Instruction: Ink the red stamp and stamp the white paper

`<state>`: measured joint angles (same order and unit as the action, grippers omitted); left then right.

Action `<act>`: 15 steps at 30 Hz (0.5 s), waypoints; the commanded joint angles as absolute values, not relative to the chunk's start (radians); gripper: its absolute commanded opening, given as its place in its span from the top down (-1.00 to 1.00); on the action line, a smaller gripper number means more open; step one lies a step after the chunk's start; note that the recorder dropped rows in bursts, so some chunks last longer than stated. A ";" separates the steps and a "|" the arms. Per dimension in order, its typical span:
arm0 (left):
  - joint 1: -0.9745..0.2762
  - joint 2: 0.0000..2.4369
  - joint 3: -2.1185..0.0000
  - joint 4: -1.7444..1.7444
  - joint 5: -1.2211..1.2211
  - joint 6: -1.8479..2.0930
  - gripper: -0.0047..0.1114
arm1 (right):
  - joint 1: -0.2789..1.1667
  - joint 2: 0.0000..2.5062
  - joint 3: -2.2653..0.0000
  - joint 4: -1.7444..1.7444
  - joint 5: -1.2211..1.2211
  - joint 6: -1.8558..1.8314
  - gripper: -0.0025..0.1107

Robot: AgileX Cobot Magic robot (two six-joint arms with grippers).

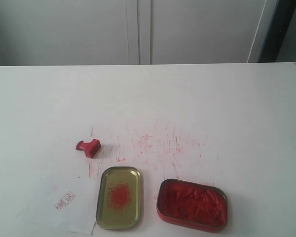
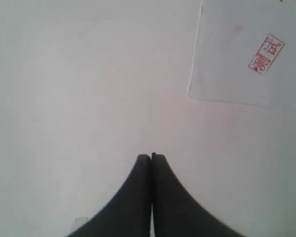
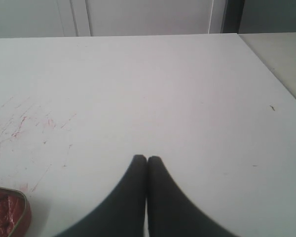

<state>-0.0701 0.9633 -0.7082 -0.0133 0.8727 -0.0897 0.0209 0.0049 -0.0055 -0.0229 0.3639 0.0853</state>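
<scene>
Where everything rests: the white table [image 1: 212, 98], its middle streaked with fine red scratch marks [image 1: 153, 143]; the right wrist view catches the edge of those marks, while the left wrist view sees only unmarked surface.
White paper [image 1: 39, 210]: a thin sheet lying flat at the near left of the table in the exterior view, skewed to the table edge, just beside the gold tray. The left wrist view shows one of its corners [image 2: 227, 59] more sharply.
Imprint [image 1: 64, 201]: a small red rectangle on the paper; the left wrist view [image 2: 266, 54] shows it more clearly as a framed mark with characters inside.
Red ink tin [image 1: 192, 205]: open, rectangular, full of rough red paste, near right. One corner shows in the right wrist view [image 3: 7, 217].
Gold tray [image 1: 119, 197]: between paper and tin, with a red smudge in its middle; seen in the exterior view alone.
Left hand [image 2: 151, 156]: dark fingers pressed together with nothing between them, above bare table near the paper.
Right hand [image 3: 147, 159]: fingers together, holding nothing, above bare table.
Red stamp [image 1: 89, 147]: a small bright red block tipped on its side, knob to the left, on the table beyond paper and tray, apart from both. It appears in the exterior view only.
</scene>
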 commanded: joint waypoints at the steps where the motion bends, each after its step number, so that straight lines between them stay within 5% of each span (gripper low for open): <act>1: -0.073 0.862 -0.621 -0.044 0.897 -0.094 0.92 | 0.023 0.000 0.000 -0.026 0.349 0.086 0.96; 15: -0.072 0.610 -0.535 -0.052 0.906 -0.043 0.92 | 0.023 0.000 0.000 -0.026 0.349 0.086 0.96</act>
